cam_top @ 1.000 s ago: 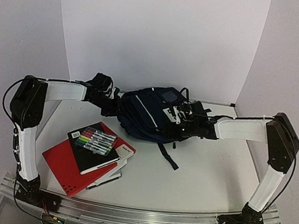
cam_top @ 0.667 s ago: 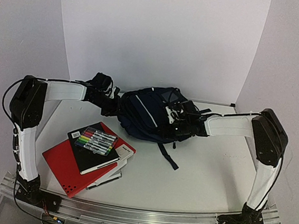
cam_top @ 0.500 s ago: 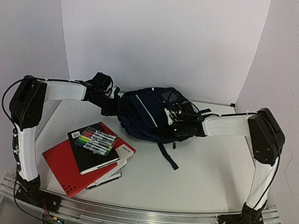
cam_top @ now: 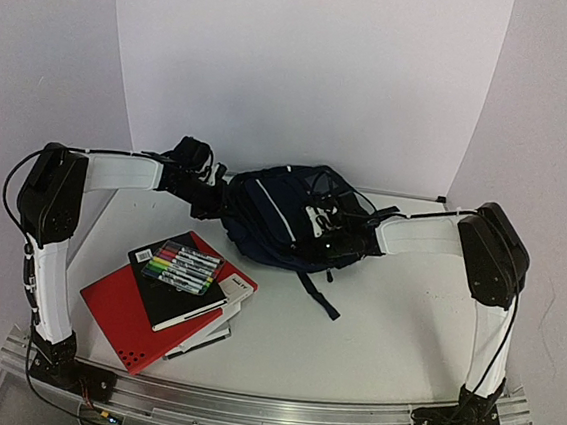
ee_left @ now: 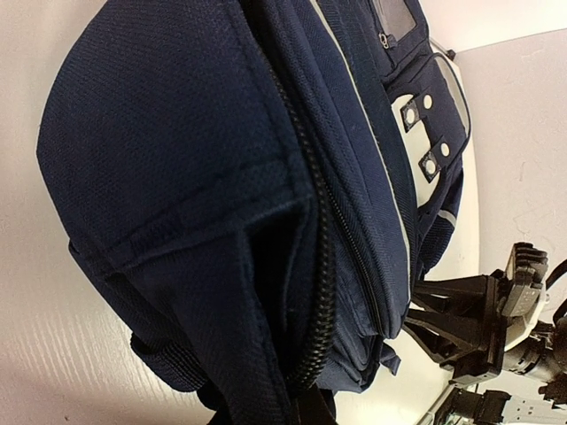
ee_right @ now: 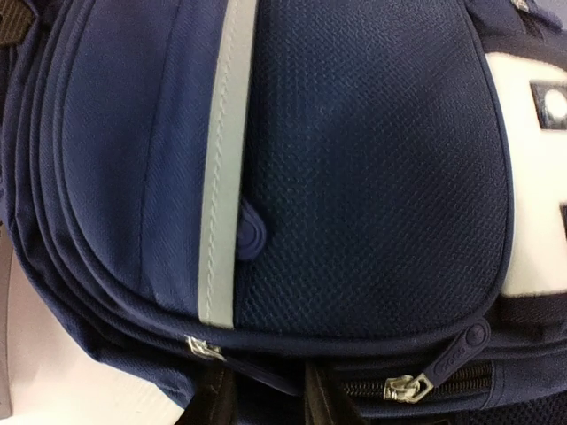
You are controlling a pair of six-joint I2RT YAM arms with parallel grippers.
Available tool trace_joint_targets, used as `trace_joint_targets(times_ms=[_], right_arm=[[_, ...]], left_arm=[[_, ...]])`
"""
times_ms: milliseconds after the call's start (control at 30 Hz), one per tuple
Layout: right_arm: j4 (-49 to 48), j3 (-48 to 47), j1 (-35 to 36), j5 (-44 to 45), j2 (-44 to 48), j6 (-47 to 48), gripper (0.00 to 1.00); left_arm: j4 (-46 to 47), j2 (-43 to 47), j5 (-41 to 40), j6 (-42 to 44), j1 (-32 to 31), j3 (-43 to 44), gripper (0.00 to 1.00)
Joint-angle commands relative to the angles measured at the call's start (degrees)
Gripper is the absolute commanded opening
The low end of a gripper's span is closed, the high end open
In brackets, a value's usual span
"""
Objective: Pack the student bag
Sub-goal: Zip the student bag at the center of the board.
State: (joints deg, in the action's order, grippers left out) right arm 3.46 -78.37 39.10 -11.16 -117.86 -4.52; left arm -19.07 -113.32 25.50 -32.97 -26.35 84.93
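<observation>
I watched the left tool (cam_top: 219, 206) clamped on the dark navy, white-striped fabric student bag (cam_top: 273, 212); the right tool (cam_top: 324, 239) pressed its front, open or closed I couldn't tell.

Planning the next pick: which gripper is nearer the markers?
Left. Left gripper sits at the left end of the bag, just behind the markers; right gripper is on its front, farther off.
</observation>
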Motion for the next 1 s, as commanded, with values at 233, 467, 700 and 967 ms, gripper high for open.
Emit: trace_joint_targets(times_ms=[233, 467, 700, 967], right_arm=[[-1.4, 0.6, 0.1, 5.3, 0.8, -2.1, 0.00], [-1.0, 3.8, -0.6, 15.3, 2.8, -9.1, 0.00], [-0.5, 4.8, -2.3, 15.5, 3.9, -12.7, 0.00], [-0.4, 4.7, -3.4, 9.5, 9.9, -11.7, 0.36]], left_arm=[[2.2, 5.4, -1.6, 0.6, -0.2, 1.8, 0.00], [1.2, 6.8, -4.4, 0.1, 1.0, 0.5, 0.00], [2.3, 7.5, -3.0, 0.3, 1.6, -0.8, 0.00], [2.9, 7.6, -0.3, 0.7, 1.6, -1.5, 0.00]])
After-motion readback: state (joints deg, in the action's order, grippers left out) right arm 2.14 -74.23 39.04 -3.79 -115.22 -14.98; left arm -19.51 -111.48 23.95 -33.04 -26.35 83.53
